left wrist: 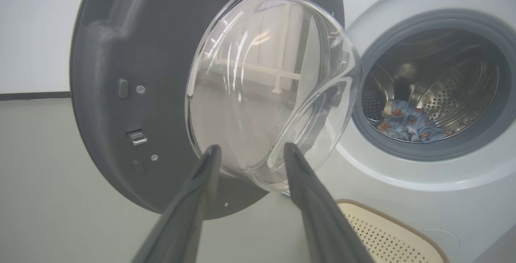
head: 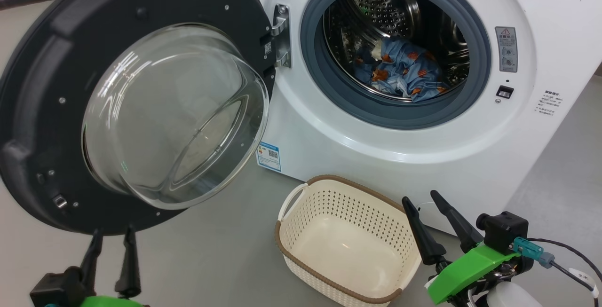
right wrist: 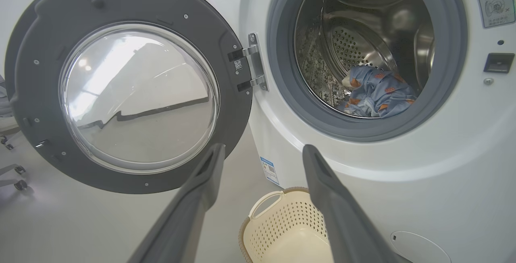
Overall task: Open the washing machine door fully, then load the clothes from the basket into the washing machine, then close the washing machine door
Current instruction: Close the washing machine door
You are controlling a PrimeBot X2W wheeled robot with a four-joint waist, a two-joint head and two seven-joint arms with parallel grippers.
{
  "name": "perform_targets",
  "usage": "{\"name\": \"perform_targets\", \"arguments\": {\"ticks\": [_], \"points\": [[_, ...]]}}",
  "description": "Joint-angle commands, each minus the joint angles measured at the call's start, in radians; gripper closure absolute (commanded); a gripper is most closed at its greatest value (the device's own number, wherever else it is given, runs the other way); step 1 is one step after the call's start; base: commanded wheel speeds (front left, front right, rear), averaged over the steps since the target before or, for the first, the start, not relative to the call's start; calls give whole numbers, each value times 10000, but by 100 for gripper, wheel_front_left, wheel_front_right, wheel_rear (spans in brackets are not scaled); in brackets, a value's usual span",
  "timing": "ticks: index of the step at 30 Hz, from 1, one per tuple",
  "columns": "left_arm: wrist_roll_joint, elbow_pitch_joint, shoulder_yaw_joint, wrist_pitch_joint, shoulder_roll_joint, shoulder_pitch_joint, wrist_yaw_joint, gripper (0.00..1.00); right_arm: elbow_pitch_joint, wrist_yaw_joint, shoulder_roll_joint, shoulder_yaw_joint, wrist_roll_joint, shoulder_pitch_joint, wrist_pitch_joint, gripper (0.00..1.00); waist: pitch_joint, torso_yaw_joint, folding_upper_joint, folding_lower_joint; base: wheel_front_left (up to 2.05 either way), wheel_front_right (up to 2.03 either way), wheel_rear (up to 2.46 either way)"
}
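Observation:
The washing machine [head: 423, 156] stands with its door [head: 136, 100] swung wide open to the left. Light-blue bear-print clothes [head: 400, 72] lie inside the steel drum, also visible in the wrist views [left wrist: 407, 124] [right wrist: 377, 94]. The cream basket [head: 345, 243] sits on the floor in front of the machine with nothing inside it. My left gripper [head: 110, 236] is open just below the door's lower rim, its fingers [left wrist: 201, 198] pointing at the glass bowl [left wrist: 266, 85]. My right gripper [head: 421, 199] is open beside the basket's right edge, holding nothing.
Grey floor [head: 211, 250] spreads around the basket. A blue label sticker [head: 268, 155] sits on the machine's lower left front. The door latch slot [head: 504, 91] is on the right of the opening. Chair castors [right wrist: 16, 174] show at the far left of the right wrist view.

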Motion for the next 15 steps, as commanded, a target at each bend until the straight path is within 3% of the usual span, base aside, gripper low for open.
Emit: {"name": "perform_targets", "arguments": {"ticks": [1,2,9,15], "points": [[-120,-295,340,-62,294,-276,48,82,-219,46,-33,85,34,-201,-80,0,-10,-8,-1,0,0,0,0],[-124,-357,350,-61,365,-328,18,100,-227,46,-23,81,36,-179,-80,0,-22,-16,-1,0,0,0,0],[-359,-1208,641,-2,755,-722,-186,100,-248,46,-6,68,38,-117,-80,0,-50,-89,-1,0,0,0,0],[-233,-2499,1035,377,1778,-1644,-388,100,-263,46,-49,68,52,-81,-80,0,-53,-196,-1,0,0,0,0]]}}
